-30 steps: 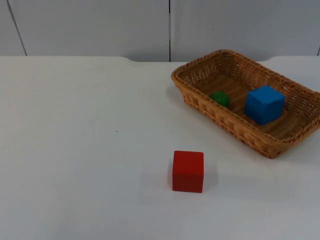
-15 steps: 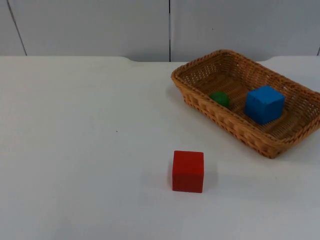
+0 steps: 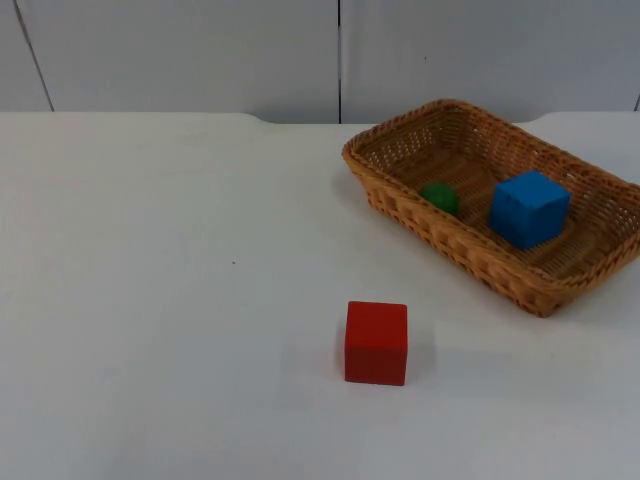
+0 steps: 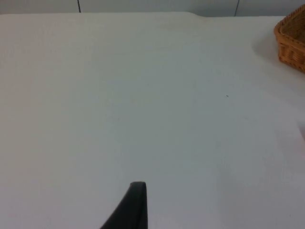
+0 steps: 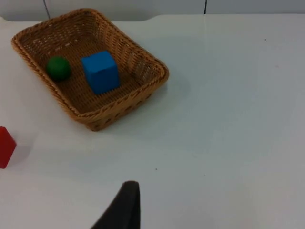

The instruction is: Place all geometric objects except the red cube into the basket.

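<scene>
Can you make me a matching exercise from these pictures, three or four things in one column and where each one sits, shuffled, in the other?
Column one:
1. red cube
2. blue cube
3. green ball
4. wicker basket

Column two:
a. in the basket, near its long wall that faces the red cube
b. on the bare white table, outside the basket
c. on the table near the partition wall, holding two things
d. in the basket, beside the ball, toward the middle

Pairs: 1-b, 2-d, 3-a, 4-c
</scene>
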Robot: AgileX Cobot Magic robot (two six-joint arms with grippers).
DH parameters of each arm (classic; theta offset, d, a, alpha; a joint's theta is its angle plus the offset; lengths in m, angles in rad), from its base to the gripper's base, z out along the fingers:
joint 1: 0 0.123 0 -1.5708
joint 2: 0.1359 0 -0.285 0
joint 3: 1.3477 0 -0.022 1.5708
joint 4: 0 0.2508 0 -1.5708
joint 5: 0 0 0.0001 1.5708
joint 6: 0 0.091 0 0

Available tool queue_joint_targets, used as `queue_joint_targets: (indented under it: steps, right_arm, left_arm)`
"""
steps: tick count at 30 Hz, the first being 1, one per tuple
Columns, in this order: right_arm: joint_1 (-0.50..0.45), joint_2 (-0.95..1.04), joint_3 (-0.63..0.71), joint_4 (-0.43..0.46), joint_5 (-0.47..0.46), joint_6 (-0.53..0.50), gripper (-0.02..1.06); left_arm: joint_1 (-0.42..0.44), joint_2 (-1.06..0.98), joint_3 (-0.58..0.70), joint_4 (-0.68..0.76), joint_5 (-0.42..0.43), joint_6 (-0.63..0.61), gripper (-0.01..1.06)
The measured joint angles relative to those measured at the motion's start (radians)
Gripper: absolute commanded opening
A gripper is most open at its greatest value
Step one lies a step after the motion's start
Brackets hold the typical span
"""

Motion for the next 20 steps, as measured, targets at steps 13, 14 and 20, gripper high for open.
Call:
queue_joint_targets:
  steps: [13, 14, 20]
  right_arm:
    - [0.0, 0.0, 0.0, 0.0, 0.0, 0.0, 1.05]
    - [0.0, 0.0, 0.0, 0.0, 0.0, 0.0, 1.05]
    - [0.0, 0.0, 0.0, 0.0, 0.0, 0.0, 1.05]
  left_arm:
    - [0.09, 0.0, 0.0, 0.0, 0.0, 0.0, 1.05]
    - [0.101, 0.0, 0.0, 0.002, 0.0, 0.0, 1.05]
    - [0.139, 0.0, 0.0, 0.004, 0.0, 0.0, 1.05]
